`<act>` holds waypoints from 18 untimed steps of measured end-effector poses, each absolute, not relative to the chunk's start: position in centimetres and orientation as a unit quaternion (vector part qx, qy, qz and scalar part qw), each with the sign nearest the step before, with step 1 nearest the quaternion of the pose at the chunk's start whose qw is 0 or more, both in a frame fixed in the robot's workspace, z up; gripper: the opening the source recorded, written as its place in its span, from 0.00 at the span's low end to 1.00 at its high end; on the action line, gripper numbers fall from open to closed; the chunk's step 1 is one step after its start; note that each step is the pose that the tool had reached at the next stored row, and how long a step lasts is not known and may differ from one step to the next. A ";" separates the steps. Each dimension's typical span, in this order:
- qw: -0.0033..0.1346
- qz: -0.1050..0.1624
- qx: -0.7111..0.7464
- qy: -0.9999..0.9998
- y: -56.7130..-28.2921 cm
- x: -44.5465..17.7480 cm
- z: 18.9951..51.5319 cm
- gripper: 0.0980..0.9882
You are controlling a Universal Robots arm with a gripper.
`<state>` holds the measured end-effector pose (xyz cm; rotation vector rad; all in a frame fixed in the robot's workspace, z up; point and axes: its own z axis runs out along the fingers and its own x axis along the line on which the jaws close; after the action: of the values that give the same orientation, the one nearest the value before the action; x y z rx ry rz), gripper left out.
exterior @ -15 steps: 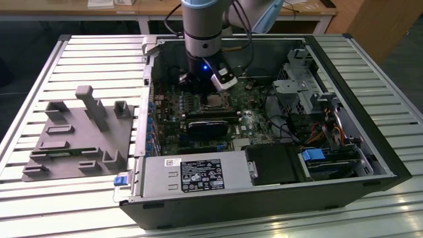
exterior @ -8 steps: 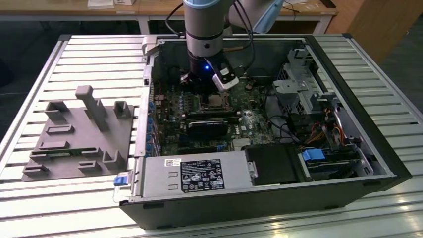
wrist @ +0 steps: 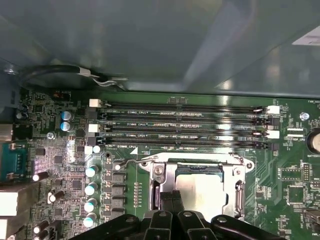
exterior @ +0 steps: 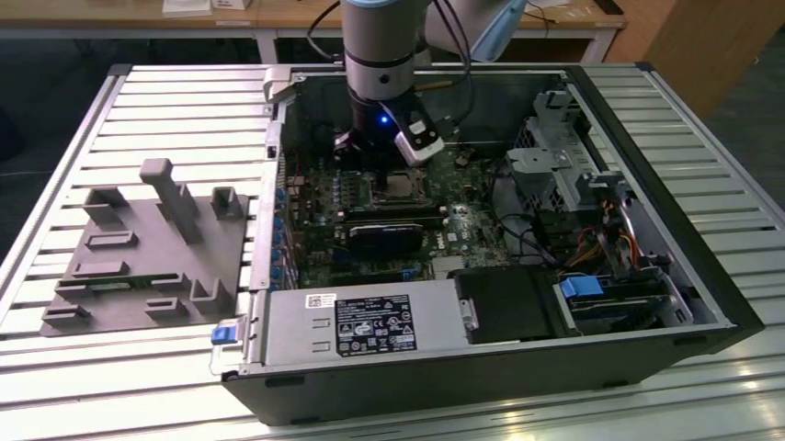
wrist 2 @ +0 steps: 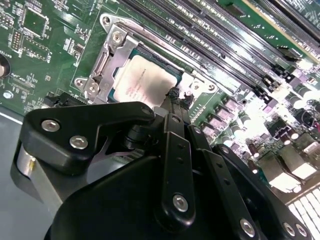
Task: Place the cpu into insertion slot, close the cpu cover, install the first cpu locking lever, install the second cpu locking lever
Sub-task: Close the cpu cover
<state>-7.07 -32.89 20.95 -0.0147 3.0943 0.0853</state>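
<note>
Holds gripper [wrist 2: 177,98] pinched shut, empty, just beside cpu cover [wrist 2: 114,59] lying over seated cpu [wrist 2: 147,80]; likely thin, stiff metal, best pushed on its frame, not the fragile chip.

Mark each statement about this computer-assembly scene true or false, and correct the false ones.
1. The flat square silver-grey cpu sits in the black-rimmed square insertion slot. True.
2. The thin silver metal cpu cover stands upright, clear of the chip. False: it lies flat, framing the chip.
3. The black gripper hangs over the grey plastic fixture on the table. False: it is inside the open dark computer case, at the socket's edge.
4. Four long black memory slots run side by side next to the socket. True.
</note>
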 end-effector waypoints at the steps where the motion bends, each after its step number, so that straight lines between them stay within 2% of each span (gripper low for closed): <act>1: 0.023 0.028 -0.005 0.999 -32.9 -7.1 21.1 0.00; 18: 0.023 0.027 -0.005 0.999 -32.9 -4.7 21.1 0.00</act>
<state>-4.73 -32.89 21.12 -0.0147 3.0945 0.0851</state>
